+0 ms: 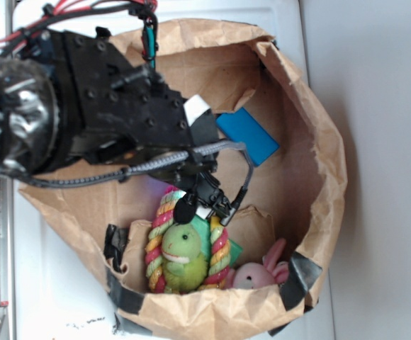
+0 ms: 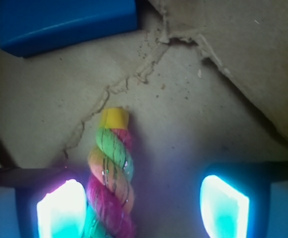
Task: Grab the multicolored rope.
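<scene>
So the black claw point(image 2: 144, 203) is spread wide open in the wrist view, its two glowing pads sitting either side of the thick twisted cotton rope banded pink, yellow, light green and orange point(image 2: 111, 173). The rope runs up between the pads, hugging the left pad point(image 2: 62, 208) way more than the right one, and nothing is clamped on it. Its yellow-capped end points away from the camera across the crumpled brown paper floor.

In the exterior view the claw point(image 1: 202, 202) hangs over the top of the rope's arch point(image 1: 164, 234) inside the big brown paper bag point(image 1: 319, 142). A small green frog plush point(image 1: 184, 258) sits inside the arch, and a pink bunny plush point(image 1: 259, 273) lies just beside it, to the right. A green block peeks out behind the rope's right leg. Farther back in the bag there's a blue rectangular block point(image 1: 248, 134), well apart from the rope. The bag sits on a white tabletop point(image 1: 57, 283).
</scene>
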Motion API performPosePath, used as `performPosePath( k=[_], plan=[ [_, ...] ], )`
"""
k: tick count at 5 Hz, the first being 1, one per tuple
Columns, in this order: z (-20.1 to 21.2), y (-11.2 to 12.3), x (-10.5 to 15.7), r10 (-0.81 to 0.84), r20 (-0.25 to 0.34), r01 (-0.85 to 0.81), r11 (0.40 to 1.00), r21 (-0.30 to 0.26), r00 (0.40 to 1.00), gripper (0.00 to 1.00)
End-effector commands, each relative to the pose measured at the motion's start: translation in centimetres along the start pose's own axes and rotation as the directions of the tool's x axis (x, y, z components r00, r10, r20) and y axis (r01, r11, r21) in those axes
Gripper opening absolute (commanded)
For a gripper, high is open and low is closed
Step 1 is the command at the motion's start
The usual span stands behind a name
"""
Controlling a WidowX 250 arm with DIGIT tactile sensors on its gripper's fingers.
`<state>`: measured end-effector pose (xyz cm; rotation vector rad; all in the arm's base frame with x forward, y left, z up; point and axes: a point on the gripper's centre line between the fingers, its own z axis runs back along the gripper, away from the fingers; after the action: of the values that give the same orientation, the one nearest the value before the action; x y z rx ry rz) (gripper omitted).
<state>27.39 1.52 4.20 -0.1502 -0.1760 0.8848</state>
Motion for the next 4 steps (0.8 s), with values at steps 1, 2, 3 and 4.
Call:
performPosePath(
  k=[1, 2, 3, 4],
  plan=[
    [0.24, -0.44, 0.40, -0.003, 0.030, 0.004, 1.000, -0.023, 1.000, 1.00],
    [-0.15, -0.61, 0.16, 0.002, 0.039, -0.001, 1.000, -0.014, 0.999, 1.00],
    [-0.15, -0.60, 0.17, 0.001, 0.037, -0.001, 1.000, -0.017, 0.999, 1.00],
    [-0.43, -0.49, -0.08, -0.007, 0.043, 0.007, 1.000, -0.013, 0.999, 1.00]
  ],
)
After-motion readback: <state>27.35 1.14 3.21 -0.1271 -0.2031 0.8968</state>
